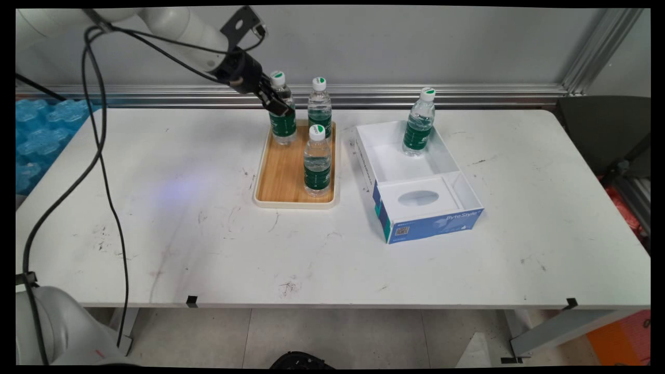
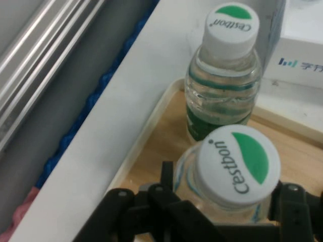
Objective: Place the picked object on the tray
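Nearest the hand camera, the end effector [image 2: 224, 201] clasps a Cestbon water bottle [image 2: 229, 171] at its shoulder, fingers on both sides. That bottle stands upright in the wooden tray [image 1: 283, 171]'s far left corner, a second bottle [image 1: 319, 106] just beside it.

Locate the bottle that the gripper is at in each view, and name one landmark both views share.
Main view: the bottle stands at the far left corner of the wooden tray, with the gripper at its upper part.
Hand view: the same bottle fills the bottom centre, its white and green cap towards the camera, between the fingers.
Shared landmark: the second bottle next to it on the tray.
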Available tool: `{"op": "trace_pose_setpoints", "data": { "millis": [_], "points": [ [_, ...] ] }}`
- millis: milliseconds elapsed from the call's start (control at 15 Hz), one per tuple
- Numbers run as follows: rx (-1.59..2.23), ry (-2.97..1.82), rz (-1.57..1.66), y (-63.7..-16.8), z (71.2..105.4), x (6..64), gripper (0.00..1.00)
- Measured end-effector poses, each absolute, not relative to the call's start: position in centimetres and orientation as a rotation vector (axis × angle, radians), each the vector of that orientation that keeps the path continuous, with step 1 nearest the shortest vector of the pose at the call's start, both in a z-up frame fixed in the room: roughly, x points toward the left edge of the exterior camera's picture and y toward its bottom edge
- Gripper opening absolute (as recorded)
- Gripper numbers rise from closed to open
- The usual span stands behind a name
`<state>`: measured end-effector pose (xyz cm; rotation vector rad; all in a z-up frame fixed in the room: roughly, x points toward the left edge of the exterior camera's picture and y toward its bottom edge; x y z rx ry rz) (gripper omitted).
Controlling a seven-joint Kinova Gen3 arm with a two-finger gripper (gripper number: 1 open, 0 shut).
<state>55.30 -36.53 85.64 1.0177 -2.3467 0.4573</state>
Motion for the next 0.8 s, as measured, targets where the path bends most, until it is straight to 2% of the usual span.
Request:
{"op": "trace_pose_setpoints", "data": {
  "millis": [533, 600, 800],
  "points": [
    [0.960, -2.355, 0.452, -38.3, 82.1, 55.2, 0.00],
    [0.954, -2.355, 0.453, -38.4, 82.0, 55.2, 1.00],
    [0.935, -2.355, 0.459, -38.7, 81.7, 55.3, 1.00]
  ]
}}
